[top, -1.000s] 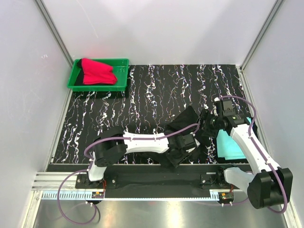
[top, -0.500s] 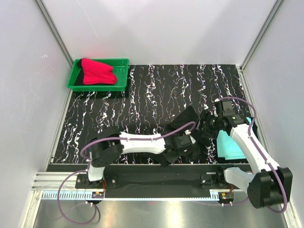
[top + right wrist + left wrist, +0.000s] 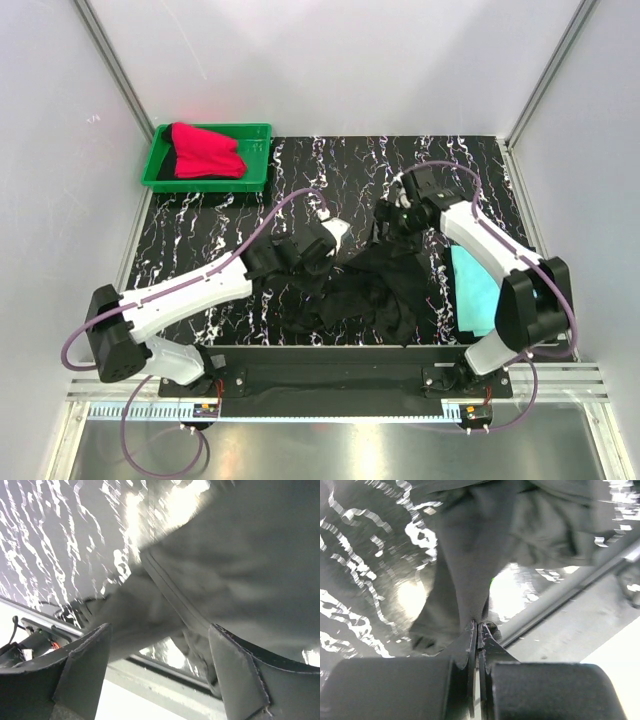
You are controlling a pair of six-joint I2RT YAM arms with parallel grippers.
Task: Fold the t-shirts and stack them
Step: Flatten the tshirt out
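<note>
A black t-shirt (image 3: 365, 290) lies rumpled and stretched across the middle of the marbled table. My left gripper (image 3: 300, 262) is shut on an edge of it. In the left wrist view the closed fingertips (image 3: 478, 626) pinch the dark cloth (image 3: 470, 555), which hangs away from them. My right gripper (image 3: 393, 218) sits over the shirt's far right part. Its jaws (image 3: 159, 630) stand wide open, with a seamed fold of the cloth (image 3: 225, 555) in front of them, not gripped. A turquoise t-shirt (image 3: 472, 290) lies folded at the right edge. A red t-shirt (image 3: 205, 150) rests in the green tray (image 3: 258, 160).
The green tray stands at the far left corner. White walls close in the table on three sides. A metal rail (image 3: 330, 355) runs along the near edge, between the two arm bases.
My left gripper shut on the black t-shirt and pulled it left and away from the near edge. My right gripper moved to the far left, and its jaws now stand wider.
</note>
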